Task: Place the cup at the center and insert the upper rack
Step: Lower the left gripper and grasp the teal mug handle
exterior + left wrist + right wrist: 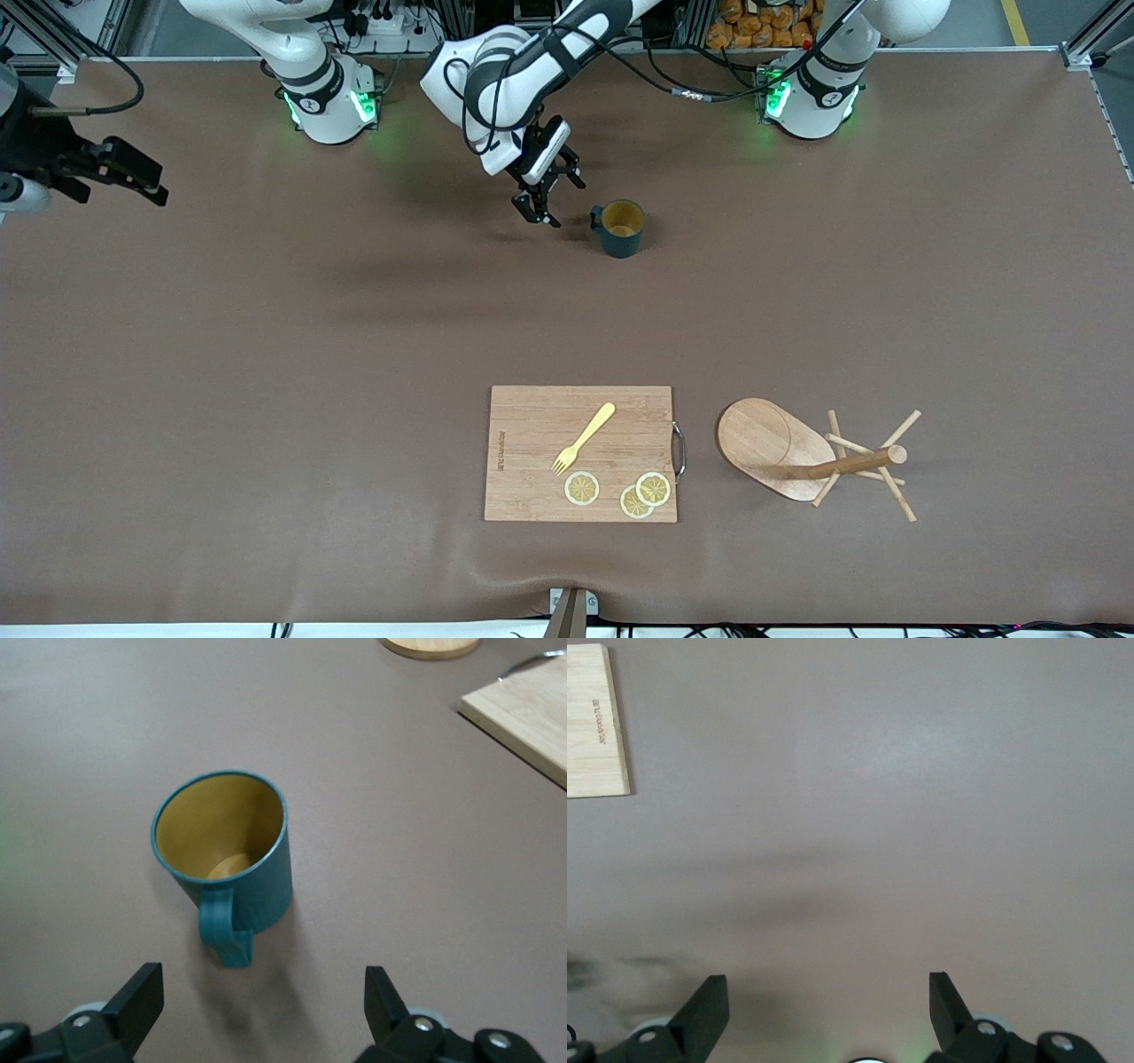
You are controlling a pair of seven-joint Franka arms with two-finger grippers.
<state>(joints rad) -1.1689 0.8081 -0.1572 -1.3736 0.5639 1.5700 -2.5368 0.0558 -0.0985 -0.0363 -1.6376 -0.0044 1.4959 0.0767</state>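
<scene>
The cup (pixel 620 229) (pixel 226 850), dark teal with a mustard-yellow inside, stands upright on the brown table toward the robots' bases. Its handle points at my left gripper (pixel 556 202) (pixel 264 992). That gripper hangs low just beside the cup, toward the right arm's end, open and with nothing between its fingers. The upper rack (pixel 797 452), a light wooden mug tree, stands upright much nearer the front camera; the edge of its oval base (pixel 431 647) also shows in the left wrist view. My right gripper (pixel 142 177) (pixel 828 997) waits open over the table's right-arm end, holding nothing.
A rectangular wooden cutting board (pixel 580 452) (pixel 532 718) (pixel 594 722) lies beside the rack, toward the right arm's end. On it are a yellow fork (pixel 585 436) and three lemon slices (pixel 645 494). Bare brown table (pixel 354 354) stretches between the cup and the board.
</scene>
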